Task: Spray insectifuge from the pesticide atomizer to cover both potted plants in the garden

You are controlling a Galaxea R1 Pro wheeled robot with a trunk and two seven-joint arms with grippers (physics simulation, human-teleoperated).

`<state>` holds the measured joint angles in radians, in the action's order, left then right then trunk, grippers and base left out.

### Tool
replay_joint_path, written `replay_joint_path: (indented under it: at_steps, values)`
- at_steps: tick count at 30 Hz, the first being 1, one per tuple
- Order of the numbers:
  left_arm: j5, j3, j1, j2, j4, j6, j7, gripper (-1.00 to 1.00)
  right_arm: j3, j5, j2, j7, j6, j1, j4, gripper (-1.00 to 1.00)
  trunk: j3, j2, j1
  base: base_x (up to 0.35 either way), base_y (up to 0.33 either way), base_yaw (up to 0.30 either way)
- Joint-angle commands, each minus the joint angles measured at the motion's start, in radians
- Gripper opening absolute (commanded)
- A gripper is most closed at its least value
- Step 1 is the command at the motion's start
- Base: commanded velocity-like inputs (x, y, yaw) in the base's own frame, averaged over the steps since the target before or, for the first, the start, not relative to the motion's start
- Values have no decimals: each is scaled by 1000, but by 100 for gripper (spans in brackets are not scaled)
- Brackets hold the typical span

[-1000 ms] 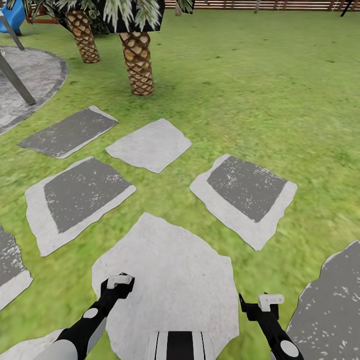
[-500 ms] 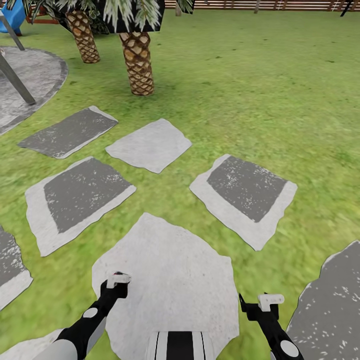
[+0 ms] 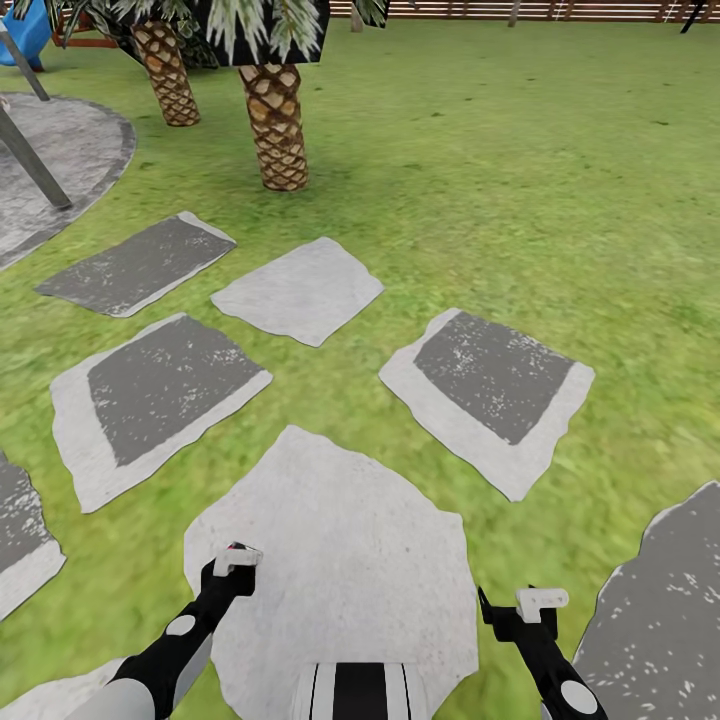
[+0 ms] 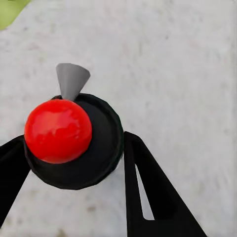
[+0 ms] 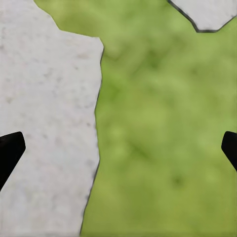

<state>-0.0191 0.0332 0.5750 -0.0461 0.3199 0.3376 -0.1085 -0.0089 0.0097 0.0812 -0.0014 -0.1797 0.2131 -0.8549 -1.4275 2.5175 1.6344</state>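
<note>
The pesticide atomizer is a round black bottle with a red ball cap and a grey cone nozzle, standing on a pale stone slab. My left gripper is shut on it, one black finger against each side of its body. From the head view, only a speck of the atomizer's red cap peeks out at my left gripper. My right gripper hangs open over the slab's edge and grass, and in the right wrist view its fingertips are spread wide with nothing between them. The potted plants are out of view.
Grey stepping slabs lie scattered across the green lawn. Two scaly-trunked palm trees stand at the far left. A round paved patch with slanted metal legs lies left. A brown slat fence runs along the back.
The left gripper's fingers drew together around the atomizer between one second and half a second ago. Since then nothing has moved. The right arm stayed still.
</note>
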Motion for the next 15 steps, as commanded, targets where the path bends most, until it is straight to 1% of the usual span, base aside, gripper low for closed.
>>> replay_joint_path:
  at_steps: [1, 6, 15]
  values:
    - [-2, 4, 0, 0, 0, 3, -5, -100, 0, 1, 0, 0, -3, 0, 0, 100, -1, 0, 0, 0, 0, 0]
    - [-2, 4, 0, 0, 1, 3, -5, -100, 0, 1, 0, 0, -3, 0, 0, 100, -1, 0, 0, 0, 0, 0]
    - [-2, 4, 1, 0, -1, 2, -5, -100, 0, 1, 0, 0, -3, 0, 0, 100, 34, -2, -4, 0, 0, 0]
